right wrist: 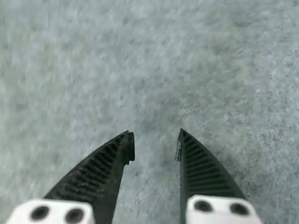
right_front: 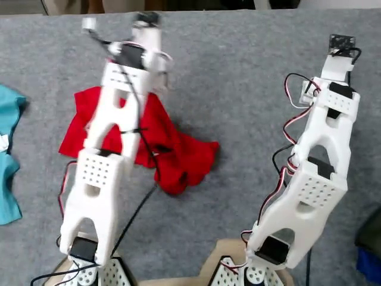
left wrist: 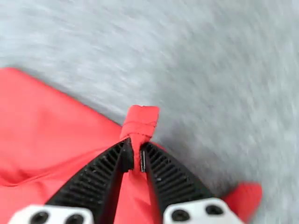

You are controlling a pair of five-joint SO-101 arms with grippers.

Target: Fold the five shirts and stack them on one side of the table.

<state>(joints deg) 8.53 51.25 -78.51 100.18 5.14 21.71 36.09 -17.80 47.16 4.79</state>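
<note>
Red shirt (left wrist: 51, 135) in closed left tool (left wrist: 136, 155)

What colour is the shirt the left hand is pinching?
Plain red. The shirt shows best in the left wrist view, pinched by the left hand.

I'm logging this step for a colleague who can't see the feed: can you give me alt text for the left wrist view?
The left gripper is shut on a bunched fold at the edge of the red shirt, and a small nub of fabric pokes out past its tips. The shirt lies on the grey table cover, which shows bare beyond it.
</note>
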